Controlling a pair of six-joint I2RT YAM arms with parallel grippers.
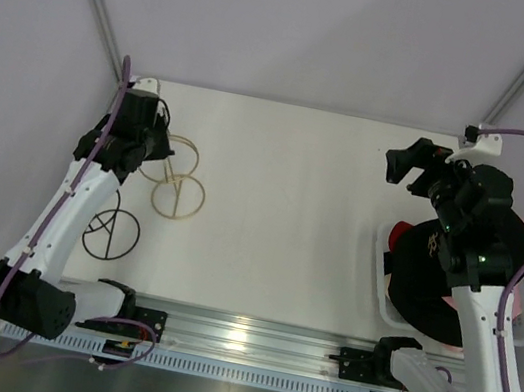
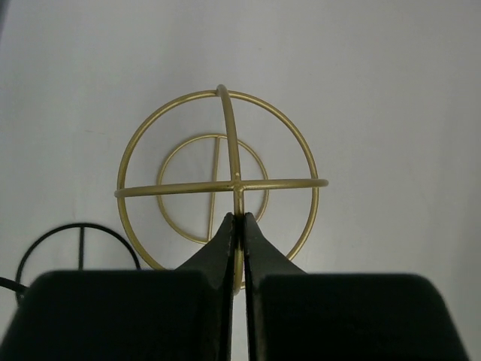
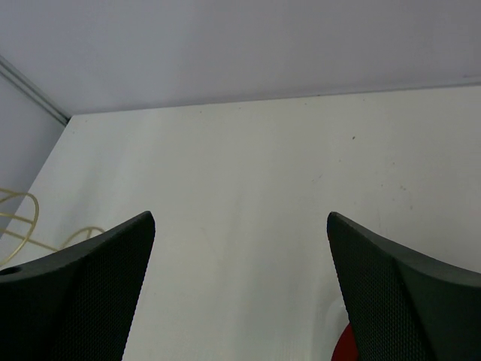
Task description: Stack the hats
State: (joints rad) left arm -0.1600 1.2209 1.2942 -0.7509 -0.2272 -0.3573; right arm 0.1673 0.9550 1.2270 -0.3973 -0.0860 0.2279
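Note:
The hats lie piled at the right in a white basket (image 1: 378, 269): a black hat (image 1: 421, 285) on top, a red hat (image 1: 400, 238) peeking out at its far left, partly hidden by my right arm. My right gripper (image 1: 412, 170) hangs open above the table just beyond the pile, nothing between its fingers; in the right wrist view the right gripper (image 3: 240, 219) shows bare table and a bit of the red hat (image 3: 346, 348). My left gripper (image 2: 240, 218) is shut on a wire of the gold wire stand (image 2: 225, 180), at the far left (image 1: 155, 145).
The gold wire stand (image 1: 179, 184) is on the left side, about midway between the table's front and back. A black wire stand (image 1: 112, 229) sits nearer the left arm's base. A metal rail (image 1: 247, 341) runs along the near edge. Grey walls close the table's back and sides.

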